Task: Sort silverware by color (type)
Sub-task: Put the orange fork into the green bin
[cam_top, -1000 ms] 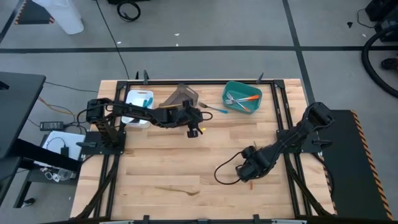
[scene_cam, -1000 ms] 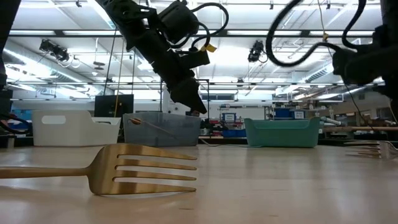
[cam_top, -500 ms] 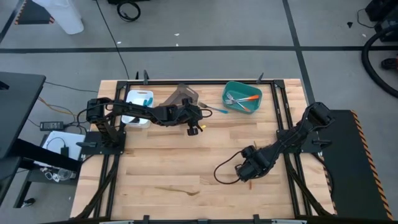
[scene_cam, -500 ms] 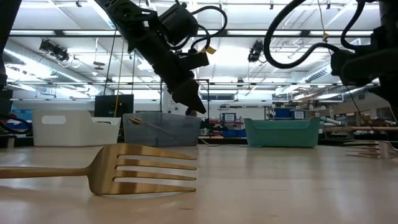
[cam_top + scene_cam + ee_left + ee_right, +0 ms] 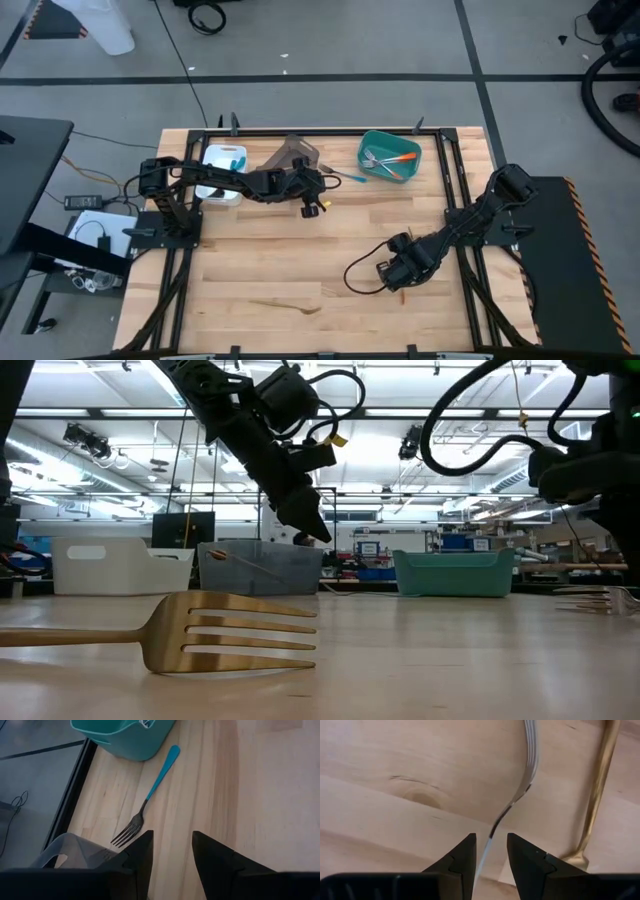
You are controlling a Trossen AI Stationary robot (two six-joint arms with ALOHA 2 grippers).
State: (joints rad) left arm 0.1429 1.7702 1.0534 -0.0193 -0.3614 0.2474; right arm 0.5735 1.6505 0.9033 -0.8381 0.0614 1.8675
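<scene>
A blue-handled fork (image 5: pixel 152 795) lies flat on the table between the teal bin (image 5: pixel 377 170) and the grey-brown bin (image 5: pixel 293 152). My left gripper (image 5: pixel 171 837) hovers open just short of its tines, slanting down. My right gripper (image 5: pixel 491 840) points down near the table's right side and is open. Its fingers stand on either side of the pale handle of a silver fork (image 5: pixel 529 755), which lies on its side; I cannot tell whether they touch it. A gold utensil (image 5: pixel 600 780) lies beside that fork. Another gold fork (image 5: pixel 285 305) lies near the front edge.
The teal bin holds two orange-handled forks (image 5: pixel 400 158). A white bin (image 5: pixel 212 195) with a blue piece stands at the back left, beside the grey-brown bin. Bare wood spans the middle of the table (image 5: pixel 300 250).
</scene>
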